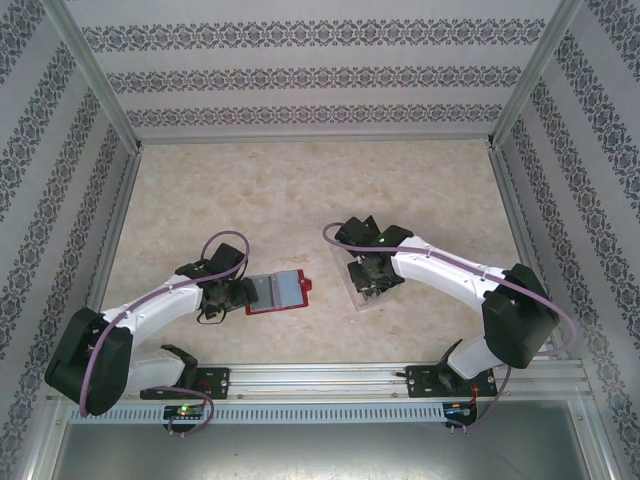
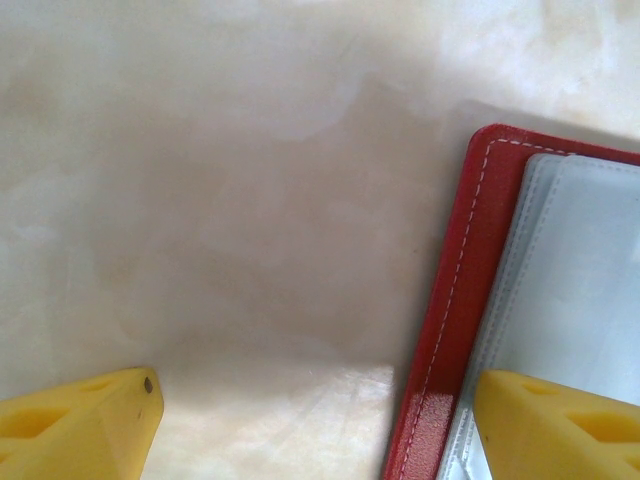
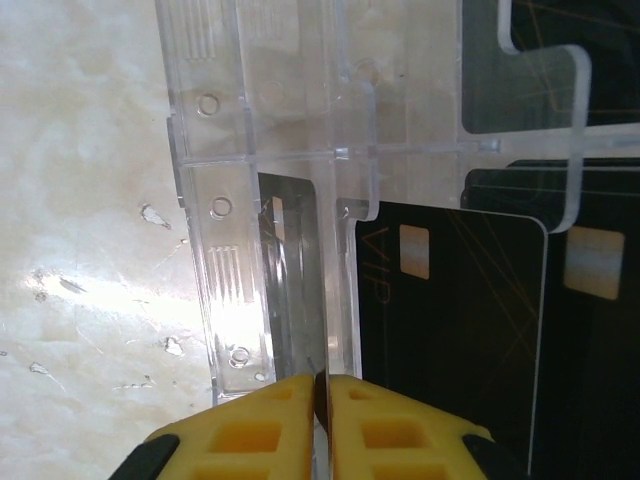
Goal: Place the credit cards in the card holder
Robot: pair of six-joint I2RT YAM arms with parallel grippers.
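1. My left fingers (image 1: 240, 293) stand apart at the left edge of the holder (image 1: 280, 291) and clamp nothing. One finger (image 2: 85, 425) is over bare counter (image 2: 200, 200), the other over the holder's grey inner pocket.
2. The holder lies open and flat on the counter.
3. My right fingers (image 3: 330, 420) are pressed nearly together at the wall of the clear tray (image 3: 270, 100). A thin dark edge sits between them; I cannot tell what it is.
4. The cards (image 3: 450, 320) stand leaning in the tray, just beside my right fingers.
5. The tray sits to the right of the holder, apart from it.
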